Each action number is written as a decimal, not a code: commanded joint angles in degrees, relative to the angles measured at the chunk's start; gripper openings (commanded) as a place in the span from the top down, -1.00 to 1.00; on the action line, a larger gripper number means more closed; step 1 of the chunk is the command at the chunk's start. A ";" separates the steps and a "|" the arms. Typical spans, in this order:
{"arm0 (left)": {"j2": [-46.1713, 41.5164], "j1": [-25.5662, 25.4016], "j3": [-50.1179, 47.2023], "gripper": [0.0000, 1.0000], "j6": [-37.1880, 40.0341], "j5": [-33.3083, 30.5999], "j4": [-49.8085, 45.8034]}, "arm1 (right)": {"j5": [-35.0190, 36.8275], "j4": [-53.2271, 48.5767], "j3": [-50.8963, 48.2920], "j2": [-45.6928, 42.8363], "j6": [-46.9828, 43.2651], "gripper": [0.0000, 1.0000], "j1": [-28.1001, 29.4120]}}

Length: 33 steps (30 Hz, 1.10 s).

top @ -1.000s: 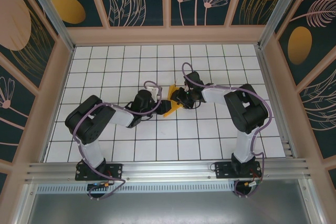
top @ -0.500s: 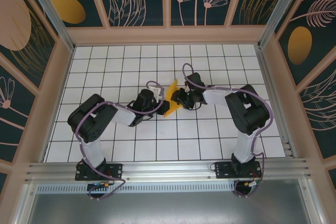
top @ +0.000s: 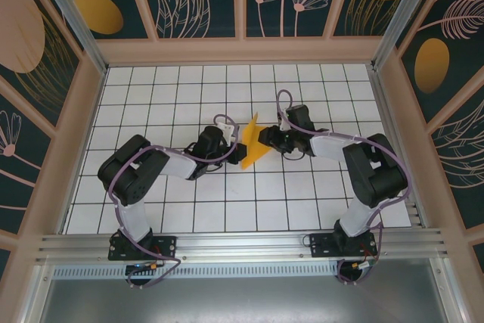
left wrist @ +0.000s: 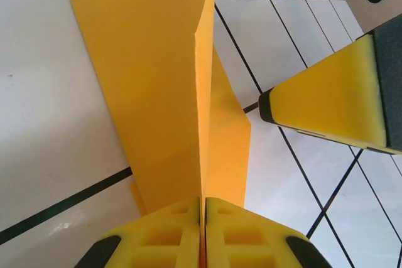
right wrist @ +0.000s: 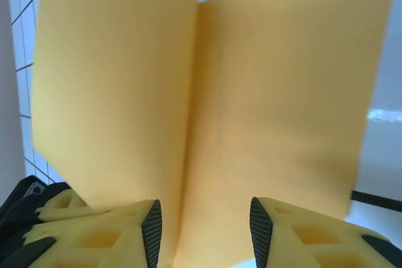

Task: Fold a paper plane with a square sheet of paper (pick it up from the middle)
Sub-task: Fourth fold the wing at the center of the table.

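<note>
An orange-yellow sheet of paper [top: 253, 141], folded along a crease, stands on edge at the middle of a white gridded table [top: 227, 209]. The left claw [left wrist: 202, 202] is pinched closed on the paper's folded edge, with the layers fanning away from it. The right claw [right wrist: 201, 211] faces the crease from the other side, jaws apart, one yellow finger [left wrist: 326, 101] just beside the sheet without touching it.
</note>
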 commanded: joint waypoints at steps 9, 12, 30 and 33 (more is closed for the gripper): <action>2.75 -0.34 3.15 0.75 1.55 2.70 -2.71 | -5.04 6.24 0.58 4.41 -3.47 -0.06 0.16; 3.49 -0.58 3.92 0.75 1.65 3.19 -3.10 | -5.97 8.56 -1.20 4.34 -3.19 -0.15 0.07; 6.31 -1.25 5.99 0.67 2.45 5.56 -4.73 | 0.60 3.69 -0.29 8.73 2.55 -0.41 0.14; 6.36 -1.31 6.08 0.63 2.47 5.80 -4.66 | 2.89 0.94 0.54 9.64 3.03 -0.39 0.22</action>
